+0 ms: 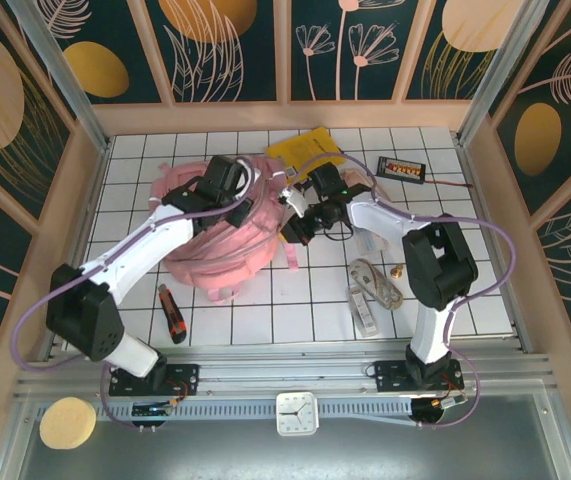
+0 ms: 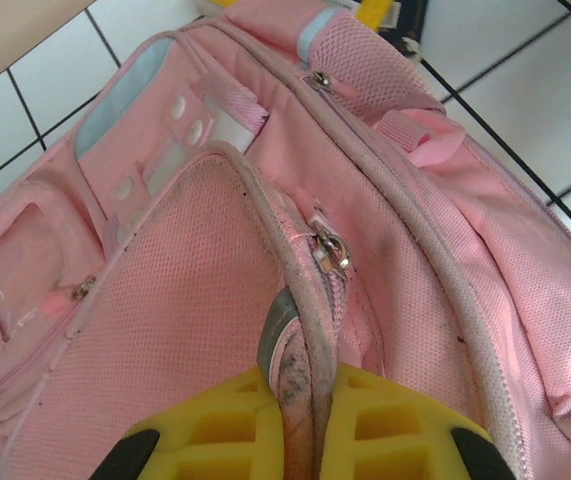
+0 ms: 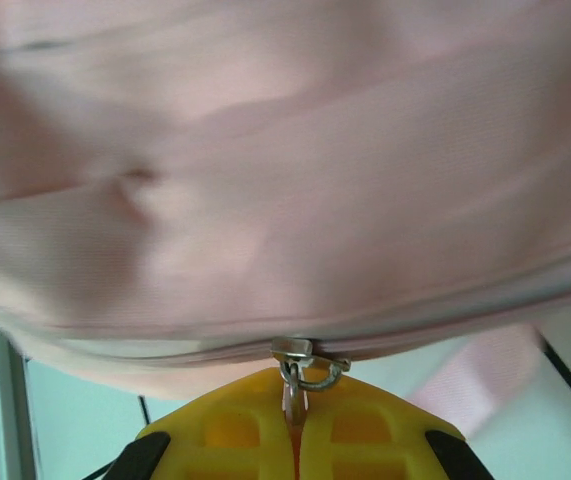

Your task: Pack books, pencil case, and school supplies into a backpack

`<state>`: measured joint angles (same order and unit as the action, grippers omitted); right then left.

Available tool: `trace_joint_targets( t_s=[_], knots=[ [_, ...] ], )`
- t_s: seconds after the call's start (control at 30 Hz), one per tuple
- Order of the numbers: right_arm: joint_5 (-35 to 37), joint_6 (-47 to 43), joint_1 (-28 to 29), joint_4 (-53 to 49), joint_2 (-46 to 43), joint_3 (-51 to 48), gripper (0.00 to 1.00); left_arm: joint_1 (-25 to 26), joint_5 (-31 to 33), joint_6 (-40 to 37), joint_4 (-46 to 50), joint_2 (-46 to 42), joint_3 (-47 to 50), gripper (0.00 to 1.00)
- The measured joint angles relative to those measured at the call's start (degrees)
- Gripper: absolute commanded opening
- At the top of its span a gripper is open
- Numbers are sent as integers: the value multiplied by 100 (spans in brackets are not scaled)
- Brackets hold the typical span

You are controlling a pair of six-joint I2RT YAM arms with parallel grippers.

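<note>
The left fingers [image 2: 337, 410] are pinched narrow on the raised rim of the backpack [image 2: 195, 300], just below a zipper slider. I judge this is to hold the fabric taut so a zipper can run. The right fingers [image 3: 310, 420] are closed on the zipper pull [image 3: 293, 385], with pink cloth stretched just above them, so this looks like the opening step. The left wrist view shows the mesh panel, the clear pockets and the seam being held. The right wrist view shows the metal tab between the yellow pads, a detail too small to make out from overhead. From above, the 2 arms meet over the backpack at the far middle of the desk [image 1: 265, 320]. The yellow book [image 1: 310, 150] lies against the bag's far edge. The ruler [image 1: 365, 305] and cord [image 1: 377, 280] lie well apart to the right, beside the right arm, so by my reading these 3 items are not yet packed.
</note>
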<state>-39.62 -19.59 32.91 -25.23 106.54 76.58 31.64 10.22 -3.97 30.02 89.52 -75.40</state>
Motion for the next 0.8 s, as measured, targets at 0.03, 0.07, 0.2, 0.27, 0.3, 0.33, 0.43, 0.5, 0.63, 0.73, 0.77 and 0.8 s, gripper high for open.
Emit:
trace_joint_targets(
  t_s=[0.03,0.07,0.2,0.27,0.3,0.33,0.43,0.5,0.63,0.73,0.77,0.8],
  knots=[
    [72,59,81,-151,-11,81,0,0,57,120,0,153,-138,0],
    [111,122,144,-282,-26,131,0,7,125,229,11,306,-280,0],
    [393,511,284,-767,-107,310,0,105,411,590,293,1161,-1161,0],
    [575,750,280,-968,-181,393,0,175,538,767,424,1585,-1598,0],
    [704,944,267,-1054,-225,448,0,201,562,874,496,1781,-1816,0],
    [798,1128,260,-1126,-245,507,0,219,570,1016,601,1996,-2079,0],
    [1075,1847,306,-1134,-271,603,0,216,531,1486,866,2511,-2817,0],
    [1331,2494,413,-997,-330,553,0,199,507,1786,1049,2837,-3324,0],
    [1818,3611,719,-385,-645,101,0,144,376,2251,1604,3620,-4677,0],
    [2168,4234,935,-98,-820,-122,0,94,184,2573,1969,4203,-5709,0],
    [2286,4415,988,-26,-831,-157,0,79,85,2693,2048,4365,-6000,0],
    [2400,4564,1029,22,-828,-168,0,52,-24,2826,2122,4500,-6236,0]
  ],
)
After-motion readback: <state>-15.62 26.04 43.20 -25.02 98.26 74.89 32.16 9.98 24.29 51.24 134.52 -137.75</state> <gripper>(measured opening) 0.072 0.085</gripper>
